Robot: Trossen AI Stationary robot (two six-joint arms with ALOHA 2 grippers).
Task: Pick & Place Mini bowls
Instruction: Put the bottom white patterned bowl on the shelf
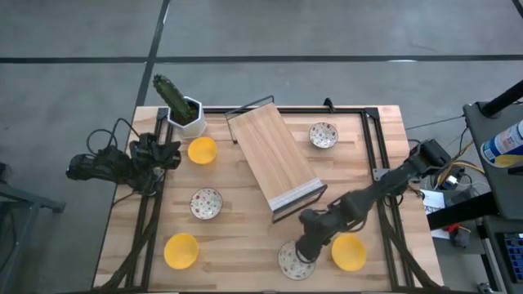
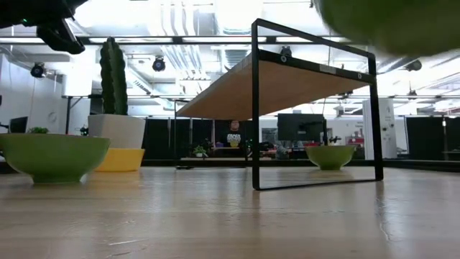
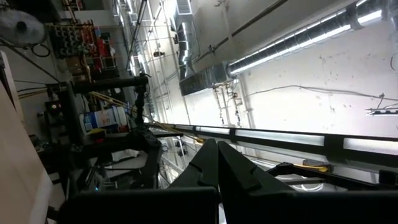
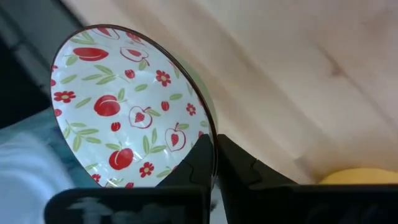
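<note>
Down at the near edge of the pale wooden table (image 1: 245,245), the right gripper (image 1: 304,249) has its two dark fingers (image 4: 239,168) pinched tight on the rim of a small round white bowl with red fruit, red flowers and green leaves painted inside (image 4: 127,112). In the right wrist view the fingers meet across the dark edge of that bowl, one inside the rim and one outside, with bare wood beyond and a sliver of yellow at one corner. From above, this patterned bowl (image 1: 292,261) sits near the table's front, just beside a plain bright yellow bowl (image 1: 349,251) that lies to its right.

Five other mini bowls are spread over the table. A second yellow bowl (image 1: 181,251) lies toward the front left, and a third yellow bowl (image 1: 202,150) lies near the back left, close to a white hexagonal pot holding a green cactus (image 1: 181,108). A second patterned bowl (image 1: 206,203) lies left of centre, and a third patterned bowl (image 1: 324,135) lies near the back right. Between them stands a black metal-framed shelf with a tilted light wooden board (image 1: 274,159).

The left gripper (image 1: 167,155) waits at the table's left edge, well apart from the bowls; its fingers (image 3: 214,165) are pressed together with nothing between them and point up toward the room's ceiling lights.
</note>
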